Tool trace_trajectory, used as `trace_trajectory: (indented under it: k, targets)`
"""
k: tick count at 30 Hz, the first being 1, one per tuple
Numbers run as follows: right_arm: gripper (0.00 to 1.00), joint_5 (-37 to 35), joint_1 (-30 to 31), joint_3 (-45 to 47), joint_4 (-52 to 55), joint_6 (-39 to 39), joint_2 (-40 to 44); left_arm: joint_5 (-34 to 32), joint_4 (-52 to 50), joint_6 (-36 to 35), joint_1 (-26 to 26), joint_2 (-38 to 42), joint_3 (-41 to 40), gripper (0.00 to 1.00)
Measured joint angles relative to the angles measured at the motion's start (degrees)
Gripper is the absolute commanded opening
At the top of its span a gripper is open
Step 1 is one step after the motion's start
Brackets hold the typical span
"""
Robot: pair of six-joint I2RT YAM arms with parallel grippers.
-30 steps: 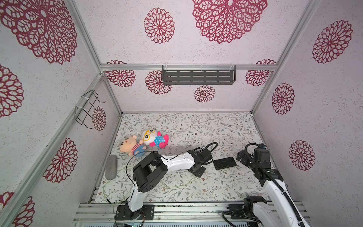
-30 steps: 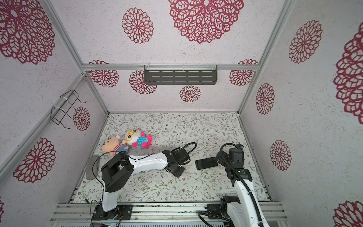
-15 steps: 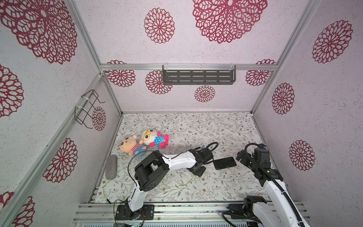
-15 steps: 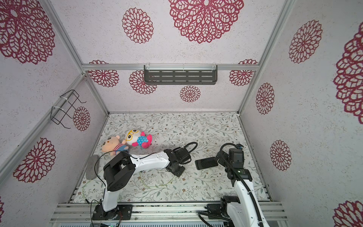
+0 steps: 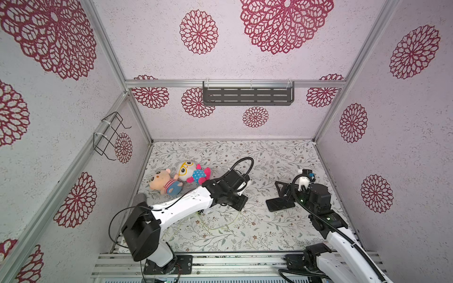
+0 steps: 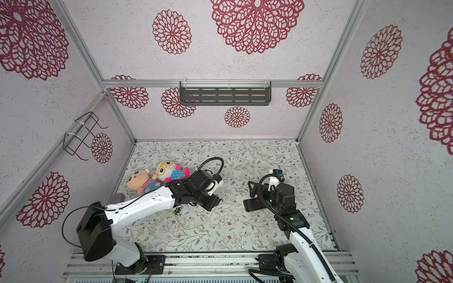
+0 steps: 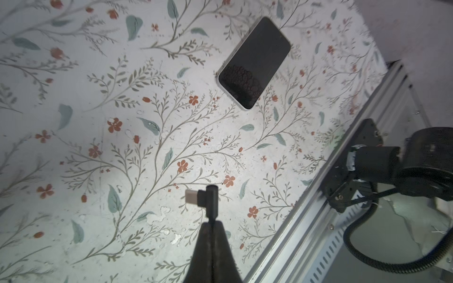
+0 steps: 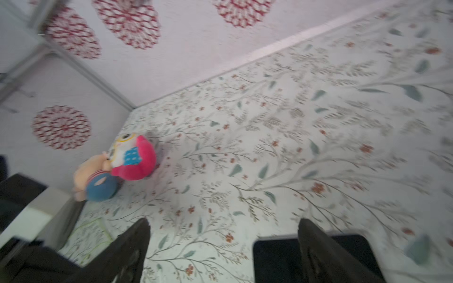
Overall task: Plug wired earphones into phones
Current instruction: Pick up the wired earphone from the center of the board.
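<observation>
Looking through the left wrist camera, you see the left gripper (image 7: 212, 221) with its jaws pressed together on the plug (image 7: 204, 198), a small dark elbow-shaped piece whose bare metal tip points sideways. The plug hangs over the floral mat (image 5: 220, 152) and is well apart from the phone (image 7: 255, 62), which lies flat with its dark glossy screen up. In both top views you find the phone (image 5: 280, 204) between the two arms, nearer the right one, with the left gripper (image 5: 239, 203) a short way off to its side. The rest of the wired earphones (image 6: 178, 209) lies on the mat: the earbuds sit just beside the left forearm, and the thin pale cable trails loosely toward the front edge. Your right gripper (image 8: 223, 220) has its jaws spread wide with nothing between them. In the blurred right wrist view one of its fingers (image 8: 316, 252) overlaps the near end of the phone (image 8: 277, 259), and you cannot tell whether it touches. In a top view the right gripper (image 5: 284, 190) sits just behind the phone. Two plush toys (image 5: 181, 177) lie together at the back left of the mat, clear of both arms.
</observation>
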State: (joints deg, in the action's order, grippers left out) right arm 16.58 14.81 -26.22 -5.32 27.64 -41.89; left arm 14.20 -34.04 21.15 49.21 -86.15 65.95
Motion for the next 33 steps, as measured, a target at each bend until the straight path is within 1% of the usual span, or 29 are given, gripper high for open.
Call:
trace_trajectory:
  k: [3,4,5,6,8,10,12,14,16,19,22,24,27,33]
  targets:
    - [0.86,9.1,0.4,3.1,-14.0,1.0,0.1,6.0,3.2,-0.9,-2.6,7.6,-4.0,0.00]
    - [0.83,12.1,0.5,3.8,-18.8,1.6,0.0,8.2,4.5,-1.1,-3.3,10.3,-5.4,0.00]
    - [0.77,14.0,0.8,4.0,-22.2,1.7,0.0,10.3,5.6,-1.3,-3.9,12.9,-6.4,0.00]
    - [0.75,16.0,1.3,4.1,-25.7,1.5,0.0,12.5,6.4,-1.6,-4.4,15.4,-7.1,0.00]
    - [0.73,18.8,2.8,4.0,-31.2,-1.2,0.1,15.7,7.2,-2.6,-5.1,19.3,-7.0,0.00]
    - [0.73,21.6,5.1,3.5,-33.1,-7.0,0.3,18.1,6.8,-4.1,-5.6,21.7,-5.5,0.00]
    - [0.68,23.8,8.2,1.4,-30.3,-15.3,0.3,19.9,5.8,-5.9,-5.7,22.3,-3.2,0.00]
    - [0.67,25.7,12.0,-3.0,-23.5,-26.3,-0.2,21.4,4.7,-7.7,-5.8,22.1,-1.1,0.00]
    - [0.67,27.1,15.9,-9.4,-14.0,-38.3,-1.3,22.7,2.9,-9.5,-5.8,21.5,0.7,0.00]
    - [0.66,27.8,18.3,-17.0,-3.7,-52.4,-3.1,24.4,0.0,-11.8,-5.8,20.4,2.5,0.00]
    - [0.64,27.6,18.4,-20.6,5.0,-62.3,-4.2,26.0,-2.5,-13.4,-5.8,19.6,3.5,0.00]
    - [0.60,27.8,18.5,-21.9,10.1,-66.6,-5.4,26.7,-4.1,-14.2,-5.8,19.4,4.0,0.00]
    - [0.58,28.8,19.2,-22.7,15.5,-70.6,-7.3,27.8,-6.4,-15.3,-5.8,19.4,5.0,0.00]
    - [0.57,29.2,21.9,-22.8,19.2,-73.9,-8.3,28.9,-10.0,-16.9,-5.8,19.0,6.4,0.00]
